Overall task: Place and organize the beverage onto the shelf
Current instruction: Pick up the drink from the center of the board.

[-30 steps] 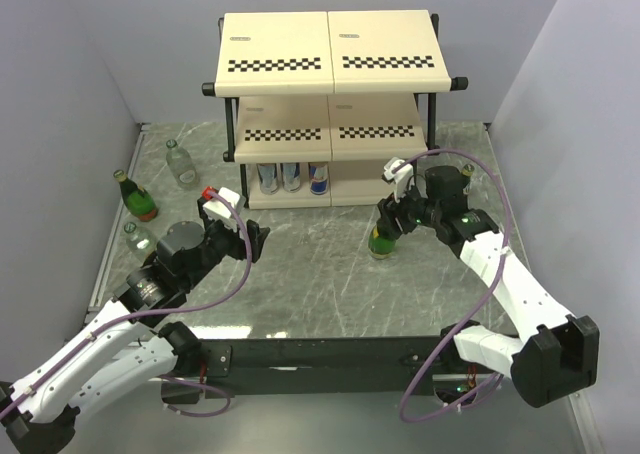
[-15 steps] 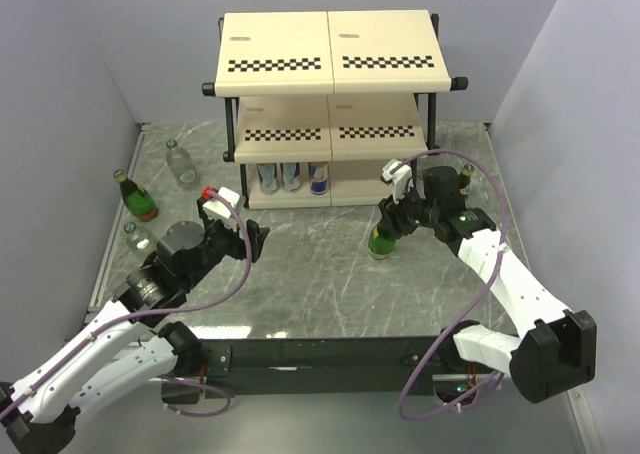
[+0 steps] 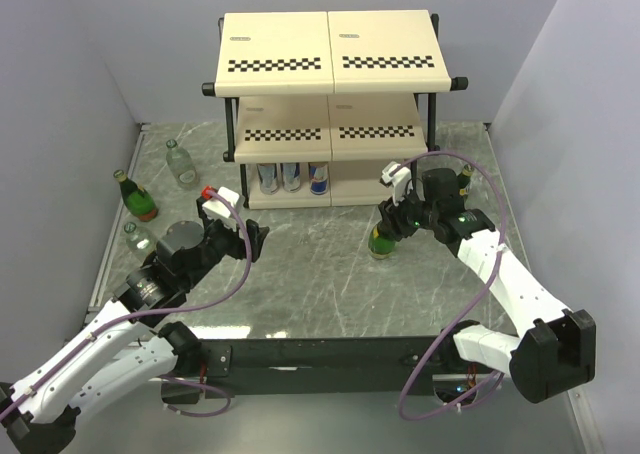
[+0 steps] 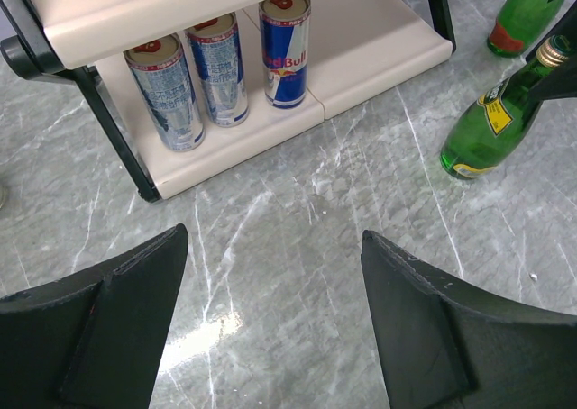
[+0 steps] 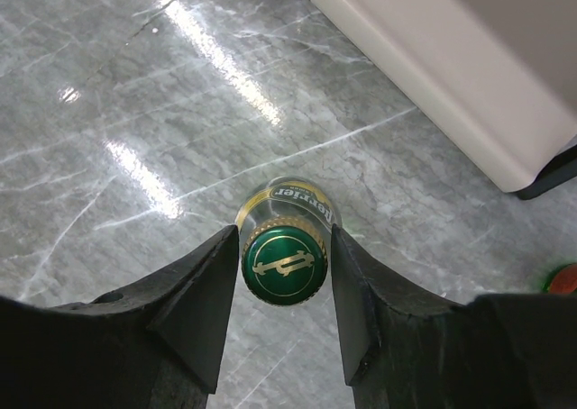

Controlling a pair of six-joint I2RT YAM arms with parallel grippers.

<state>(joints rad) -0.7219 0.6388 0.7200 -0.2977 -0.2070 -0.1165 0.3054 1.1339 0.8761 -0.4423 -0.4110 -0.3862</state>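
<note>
Far left, by the wall: green bottle [image 3: 135, 196], clear bottle [image 3: 180, 162] behind it, second clear bottle [image 3: 137, 236] nearer the arms. All three stand on the worktop [image 3: 310, 274], untouched and not yet shelved.

Left claw [image 4: 270, 256]: wide, nothing in it. It hovers well above the worktop, facing the bottom tier, and touches nothing.

Shelf [image 3: 330, 34] is at back centre. Three cans [image 3: 291, 177] sit side by side on the left half of the bottom tier. The right half of that board shows bare in the left wrist view. Top board is bare; the middle tier is mostly hidden under it.

Right of centre: Perrier [image 3: 382, 240], the bottle being worked. It stands upright on the worktop in front of the shelf's right half, near it but not touching.

Right claw [image 5: 281, 247]: narrow, coming from above, fingers [image 5: 212, 274] closing on either side of the cap. The base looks planted on the worktop, with no lift visible.

Farthest right: red-label bottle [image 4: 532, 13], behind the right arm and just right of the shelf's leg.

Step, my read: the grasp on Perrier is being made and the lift has not begun.

Next move calls for:
- a straight lift, keeping the bottle vertical
- a carry to the shelf front, over the bottom board's lip
- a set-down on the bare right half beside the cans

Headroom under the middle board looks tight for a tall bottle. The grip is high on the bottle, so it may swing or slip.
</note>
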